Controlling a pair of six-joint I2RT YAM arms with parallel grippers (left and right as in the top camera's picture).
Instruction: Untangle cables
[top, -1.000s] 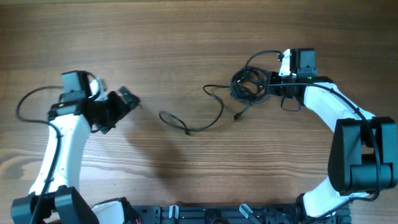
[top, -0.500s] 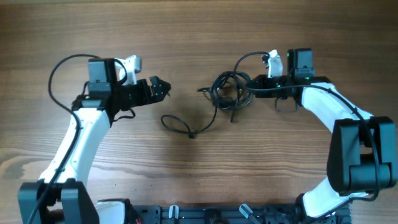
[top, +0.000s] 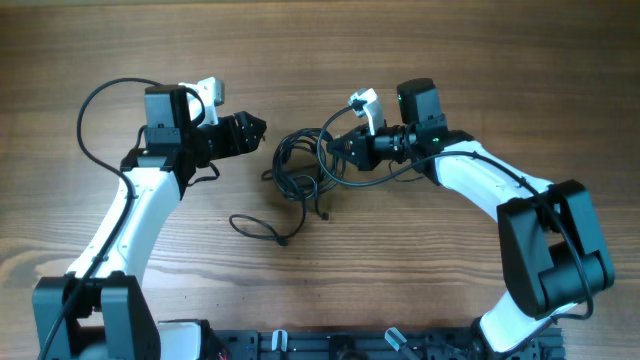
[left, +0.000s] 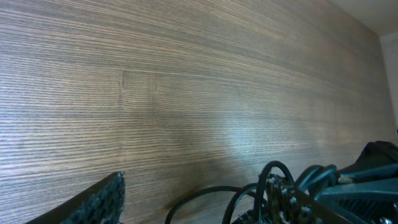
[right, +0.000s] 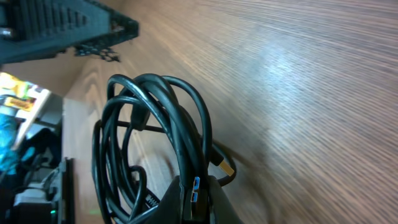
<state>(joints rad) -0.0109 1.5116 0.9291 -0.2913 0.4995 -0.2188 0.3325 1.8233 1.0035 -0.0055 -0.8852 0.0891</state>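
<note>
The cables (top: 300, 165) are thin black cords bunched in loops at mid-table, and one strand trails to a small loop (top: 255, 228) nearer the front. My right gripper (top: 337, 146) is shut on the bundle's right side. In the right wrist view its jaws (right: 196, 194) pinch several strands (right: 155, 124) beside a blue-tipped plug (right: 194, 188), and a gold plug (right: 227, 167) hangs free. My left gripper (top: 260, 127) sits just left of the bundle. Its fingers (left: 102, 200) stand apart, with cable loops (left: 249, 190) rising close to the right-hand one.
A thick black arm wire (top: 95, 110) arcs behind the left arm. A black rail (top: 330, 345) runs along the table's front edge. The left gripper's dark fingers (right: 93, 28) show at the top left of the right wrist view.
My right gripper has carried the cable bundle leftward toward mid-table. The left arm has swung right to meet it, and its jaws have narrowed a little. The trailing loop slid left and forward.
</note>
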